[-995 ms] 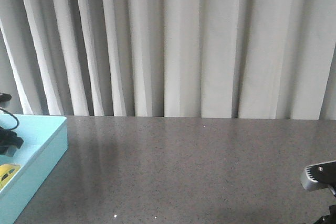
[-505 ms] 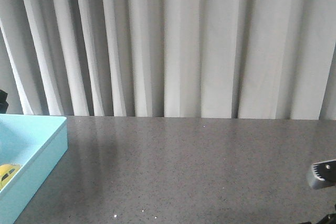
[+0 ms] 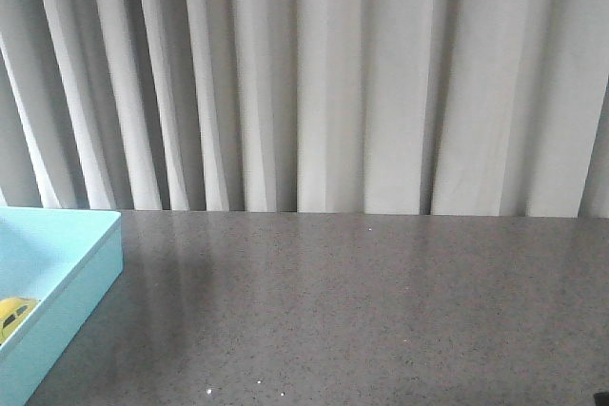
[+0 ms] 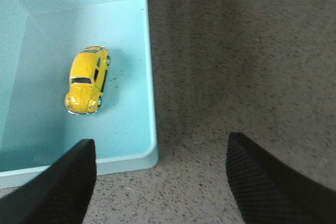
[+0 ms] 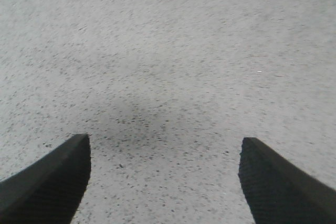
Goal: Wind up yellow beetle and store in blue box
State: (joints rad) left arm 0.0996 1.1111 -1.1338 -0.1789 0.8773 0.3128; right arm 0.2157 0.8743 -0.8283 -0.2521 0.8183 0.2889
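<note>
The yellow beetle (image 4: 86, 80) lies on the floor of the blue box (image 4: 149, 51), near one corner; in the front view the beetle (image 3: 11, 314) shows at the far left edge inside the box (image 3: 81, 282). My left gripper (image 4: 160, 148) is open and empty, held above the box's corner and the table beside it, apart from the car. My right gripper (image 5: 164, 145) is open and empty over bare grey table. Neither gripper shows in the front view.
The speckled grey table (image 3: 362, 301) stretches right of the box. Pleated white curtains (image 3: 314, 83) hang behind its far edge.
The left arm has withdrawn out of the front view from over the box. The right gripper has moved right out of the front view. The beetle stays in the box.
</note>
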